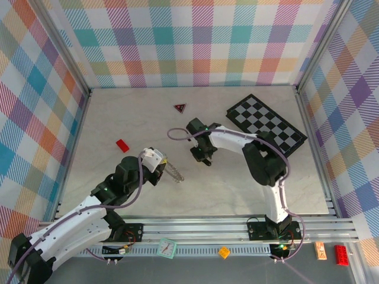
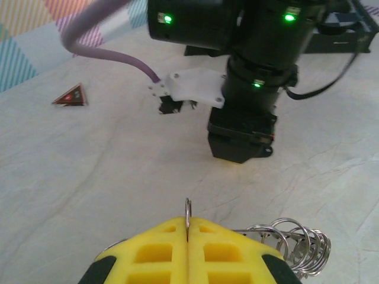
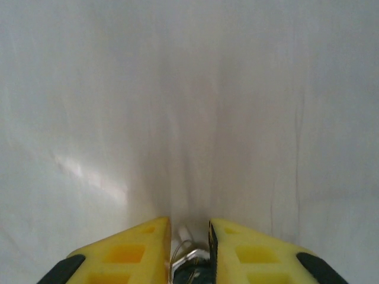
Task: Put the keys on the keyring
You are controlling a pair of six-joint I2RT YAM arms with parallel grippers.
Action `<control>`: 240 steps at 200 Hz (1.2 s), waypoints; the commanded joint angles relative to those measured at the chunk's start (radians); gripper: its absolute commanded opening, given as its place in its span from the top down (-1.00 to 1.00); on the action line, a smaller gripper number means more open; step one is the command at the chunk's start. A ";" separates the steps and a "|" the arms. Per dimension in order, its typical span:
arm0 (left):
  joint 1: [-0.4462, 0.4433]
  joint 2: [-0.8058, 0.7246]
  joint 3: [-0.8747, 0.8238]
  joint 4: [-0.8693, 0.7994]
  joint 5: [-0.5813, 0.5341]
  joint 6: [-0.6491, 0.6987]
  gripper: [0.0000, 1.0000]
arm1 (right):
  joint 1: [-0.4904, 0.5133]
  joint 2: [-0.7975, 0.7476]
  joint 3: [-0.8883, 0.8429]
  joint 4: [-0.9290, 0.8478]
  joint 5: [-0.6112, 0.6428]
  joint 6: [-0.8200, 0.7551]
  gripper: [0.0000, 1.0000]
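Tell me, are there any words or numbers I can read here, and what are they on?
No text here can be read.
Dark red triangle piece: a bright mark in its middle, too blurred to read.
Small orange tag: marks too small to read.
Black-and-white chequered board: squares only, no writing.

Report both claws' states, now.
Left claw: closed, pinching the keyring.
Right claw: closed around a small metal key, apparently gripping it.
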 commanded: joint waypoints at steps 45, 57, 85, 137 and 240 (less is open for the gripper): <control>0.011 0.082 0.008 0.168 0.130 -0.020 1.00 | 0.021 -0.225 -0.281 -0.083 0.036 0.121 0.43; 0.011 0.093 0.004 0.187 0.131 -0.021 1.00 | 0.021 -0.244 -0.283 -0.089 0.019 0.131 0.33; 0.011 0.108 -0.009 0.222 0.090 -0.044 1.00 | 0.024 -0.303 -0.257 -0.088 0.007 0.187 0.09; 0.010 0.130 -0.040 0.292 0.123 -0.067 1.00 | 0.041 -0.373 -0.277 -0.130 0.058 0.423 0.01; 0.009 0.159 -0.025 0.287 0.181 -0.064 1.00 | 0.055 -0.288 -0.318 -0.130 0.079 0.264 0.32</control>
